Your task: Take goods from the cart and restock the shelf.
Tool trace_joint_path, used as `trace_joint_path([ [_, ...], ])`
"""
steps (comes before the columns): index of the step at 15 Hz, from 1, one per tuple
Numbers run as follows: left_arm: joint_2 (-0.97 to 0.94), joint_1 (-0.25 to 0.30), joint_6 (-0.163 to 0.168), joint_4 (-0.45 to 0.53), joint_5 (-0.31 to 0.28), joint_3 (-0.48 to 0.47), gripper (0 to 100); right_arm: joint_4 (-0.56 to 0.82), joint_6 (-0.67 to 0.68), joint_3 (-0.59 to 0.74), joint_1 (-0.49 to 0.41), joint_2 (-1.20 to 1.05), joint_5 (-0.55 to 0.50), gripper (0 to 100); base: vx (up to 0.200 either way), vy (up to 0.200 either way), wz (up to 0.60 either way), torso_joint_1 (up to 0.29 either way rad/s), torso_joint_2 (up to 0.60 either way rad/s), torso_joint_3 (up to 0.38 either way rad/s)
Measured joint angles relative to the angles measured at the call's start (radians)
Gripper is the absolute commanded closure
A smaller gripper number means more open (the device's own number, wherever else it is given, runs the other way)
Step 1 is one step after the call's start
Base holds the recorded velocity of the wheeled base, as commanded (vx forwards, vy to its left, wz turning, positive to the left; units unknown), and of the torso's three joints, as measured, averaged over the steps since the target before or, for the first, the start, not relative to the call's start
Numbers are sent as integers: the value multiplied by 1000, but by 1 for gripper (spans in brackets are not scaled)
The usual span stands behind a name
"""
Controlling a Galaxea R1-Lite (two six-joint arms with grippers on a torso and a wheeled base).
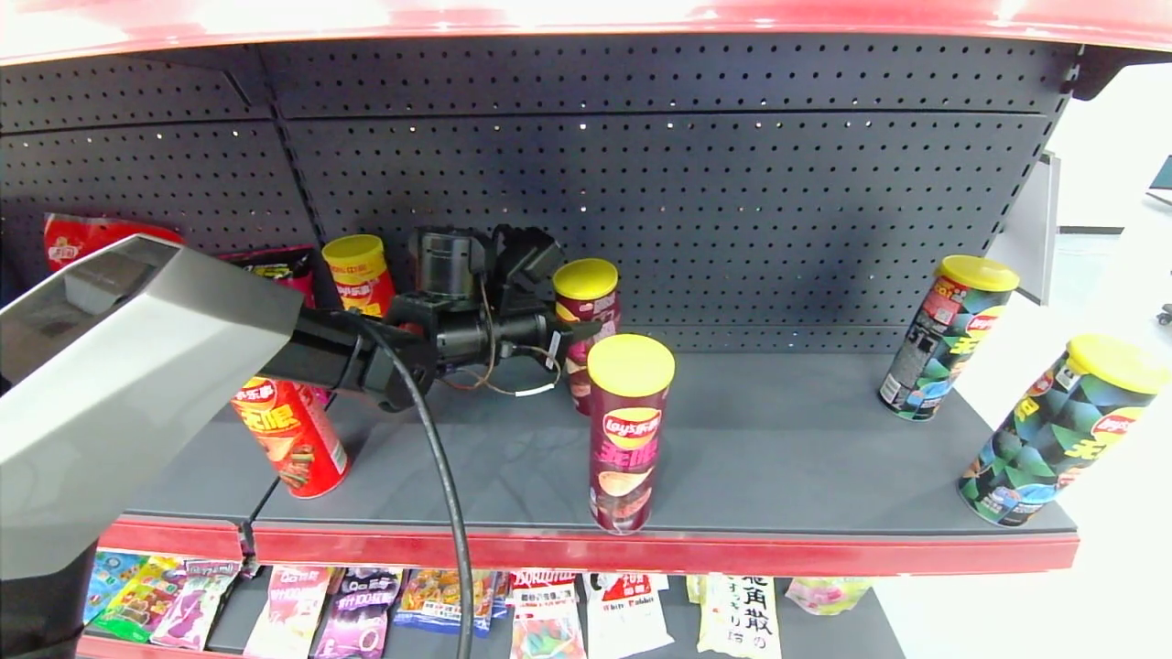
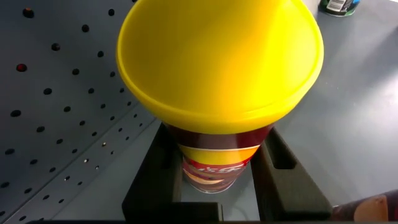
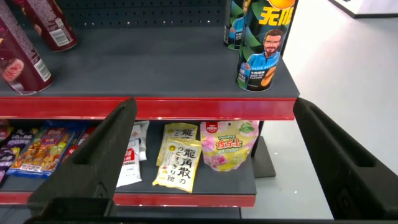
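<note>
Left tool (image 2: 214, 186) — clamped on maroon can (image 1: 587, 279), yellow lid, shelf (image 1: 778, 439) rear | right tool (image 3: 217, 155) — wide, before shelf

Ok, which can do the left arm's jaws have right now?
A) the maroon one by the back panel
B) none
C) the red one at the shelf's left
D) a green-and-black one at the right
A: the jaws sit tight on either side of the maroon can by the back panel, just under its yellow lid.
</note>
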Motion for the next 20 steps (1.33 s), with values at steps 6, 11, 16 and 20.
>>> trace_joint_path([
  [6, 3, 0, 23, 60, -8, -26, 100, 0, 1, 0, 0, 0, 0, 0, 0, 0, 0, 0, 0, 0],
  [11, 13, -2, 27, 62, -27, -29, 100, 0, 1, 0, 0, 0, 0, 0, 0, 0, 0, 0, 0, 0],
  [16, 23, -3, 28, 56, -28, -29, 100, 0, 1, 0, 1, 0, 0, 0, 0, 0, 0, 0, 0, 0],
  [20, 29, 5, 27, 57, -28, -29, 100, 0, 1, 0, 0, 0, 0, 0, 0, 0, 0, 0, 0, 0],
])
